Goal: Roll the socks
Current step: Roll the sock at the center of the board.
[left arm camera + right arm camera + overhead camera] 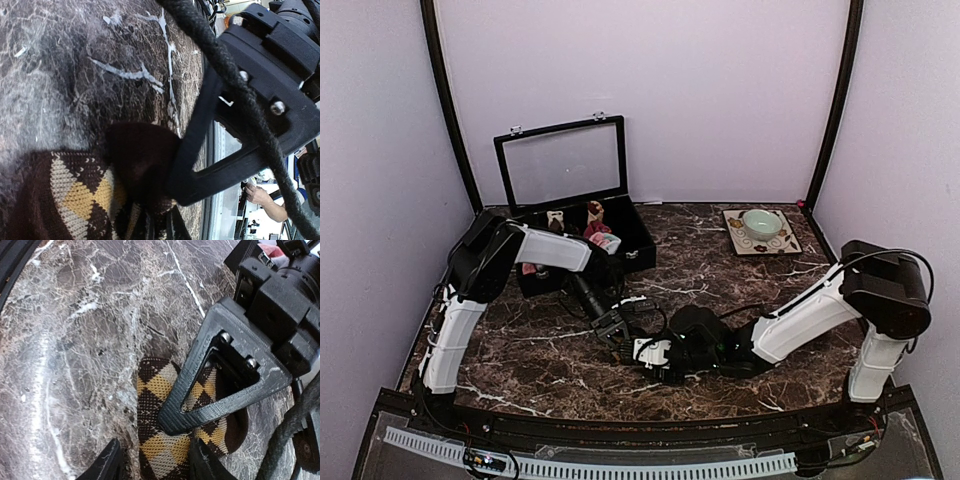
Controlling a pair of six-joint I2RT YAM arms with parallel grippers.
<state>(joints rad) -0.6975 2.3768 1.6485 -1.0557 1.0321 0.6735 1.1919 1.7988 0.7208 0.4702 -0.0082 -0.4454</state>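
Pinching brown sock [157, 387] with tan diamonds, left hand [613, 326] clamped shut, right hand [155, 466] half-open astride it.

From where I stand, pale lilac walls [720, 90] close the space in on three sides, plain and windowless, with a black pole [448, 110] running up each back corner. The light is soft and even, with only faint shadows. The table [740, 285] is dark brown marble, veined in white, slightly glossy. At its back left sits a black box [638, 240], its clear lid [563, 162] propped upright against the wall. At the back right lies a small patterned tray [790, 243] holding a pale green bowl [761, 222]. A white perforated strip [620, 467] runs along the near edge.
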